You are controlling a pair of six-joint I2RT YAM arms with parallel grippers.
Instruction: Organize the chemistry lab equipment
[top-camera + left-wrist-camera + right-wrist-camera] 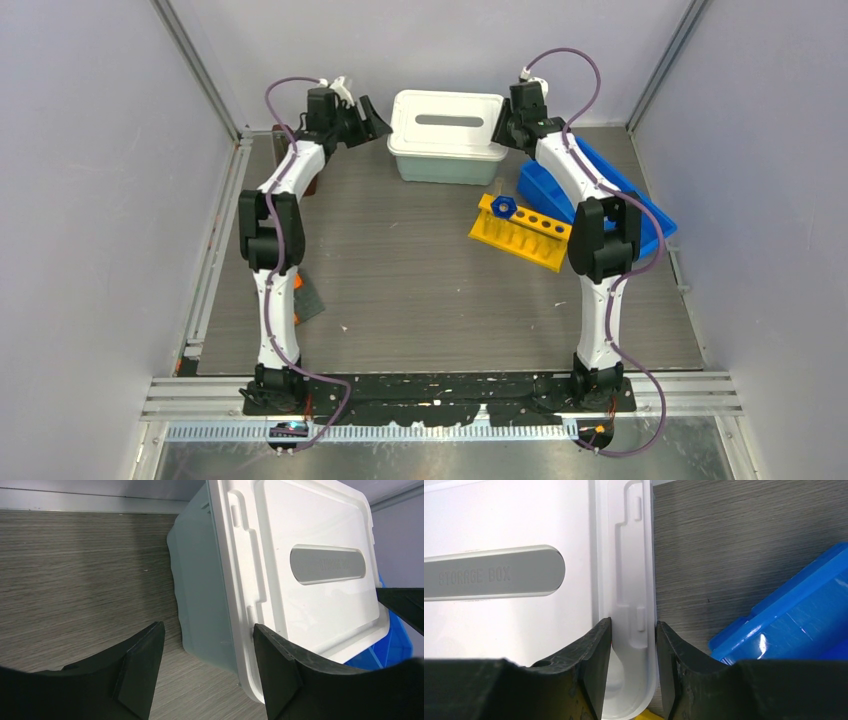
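Observation:
A white-lidded pale green storage box [446,150] stands at the back middle of the table. My left gripper [372,118] hovers at its left side. In the left wrist view it [207,626] is open, one finger over the table and the other over the lid's edge [240,580], touching nothing. My right gripper [500,128] is at the box's right side. In the right wrist view it [633,623] is part open at the lid's rim [631,580], one finger on each side. A small blue knob-like piece [503,207] sits on the yellow rack [520,235].
A blue bin [540,188] lies right of the box, partly under my right arm, and shows in the right wrist view [794,620]. A dark flat object with an orange edge [308,298] lies beside my left arm. Frame walls enclose the table.

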